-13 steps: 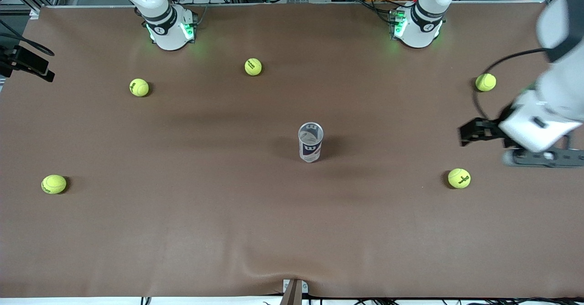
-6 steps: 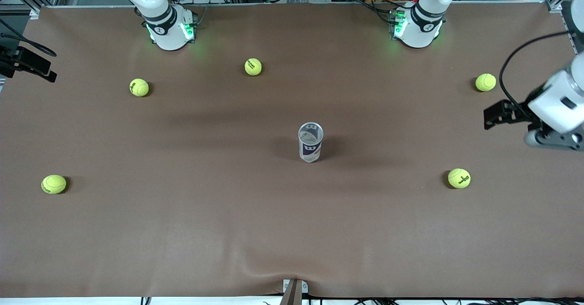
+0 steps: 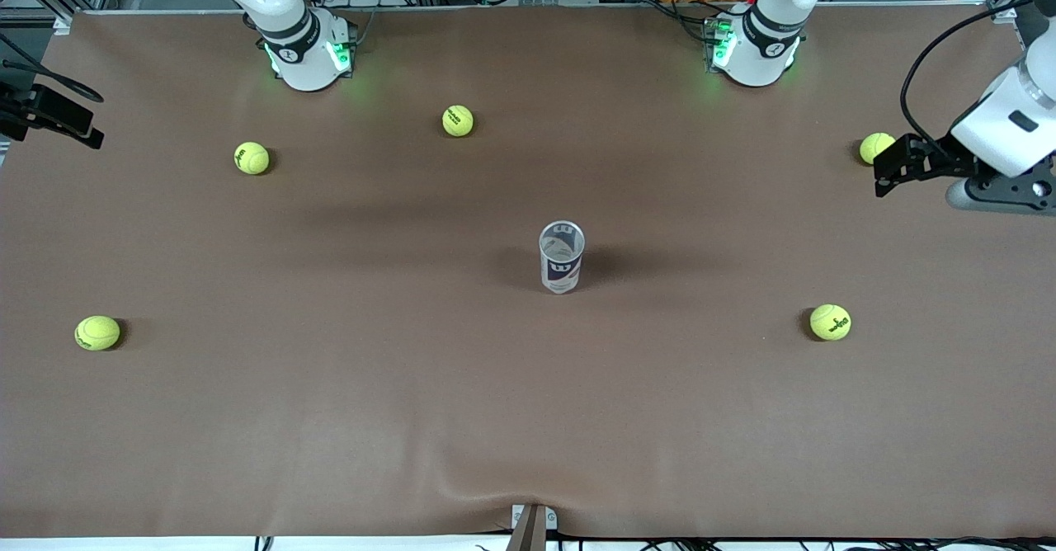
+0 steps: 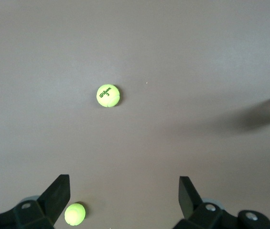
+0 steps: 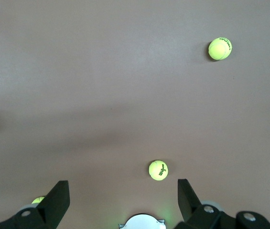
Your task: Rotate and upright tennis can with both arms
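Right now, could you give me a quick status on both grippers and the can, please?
Left gripper open, over table's left-arm end. Right gripper open, holding nothing. Tennis can upright mid-table, untouched. Nothing beside it.

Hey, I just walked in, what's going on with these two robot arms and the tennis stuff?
Nothing is being handled right now. The tennis can stands upright in the middle of the table, with no gripper touching it. The left gripper hangs open over the table's edge at the left arm's end, beside a tennis ball. The right gripper is open too, up over the table near its own base. Other balls lie scattered around.
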